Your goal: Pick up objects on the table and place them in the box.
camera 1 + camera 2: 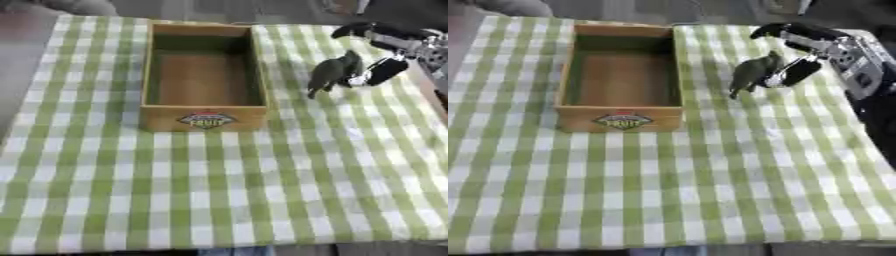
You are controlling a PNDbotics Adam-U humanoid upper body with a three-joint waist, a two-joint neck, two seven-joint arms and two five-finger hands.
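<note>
A dark green toy animal (335, 73), blurred and hard to identify further, sits to the right of the wooden box (203, 118), at about three o'clock from the box's middle and apart from its right wall. A strip of checked cloth shows between them. The figure's long axis runs on a slant, its thin lower end pointing toward seven o'clock and its bulkier upper end toward one o'clock. That thin end reaches down to the cloth; whether it touches cannot be told. The surface is a plain dull green with no markings visible.

The right robot hand (794, 64) comes in from the upper right corner, black with silver parts. Its fingers (801, 71) are curled against the upper end of the toy on the right side, and a further dark finger arches above it at twelve o'clock, but the hand is open, not closed on the figure.

The box is open-topped and empty, long axis running from twelve to six o'clock, with a coloured label on its near wall. It stands on a green-and-white checked tablecloth (219, 200) covering the bench. Wide bare cloth lies toward six o'clock and left of the box. The bench's right edge is close beyond the hand.
</note>
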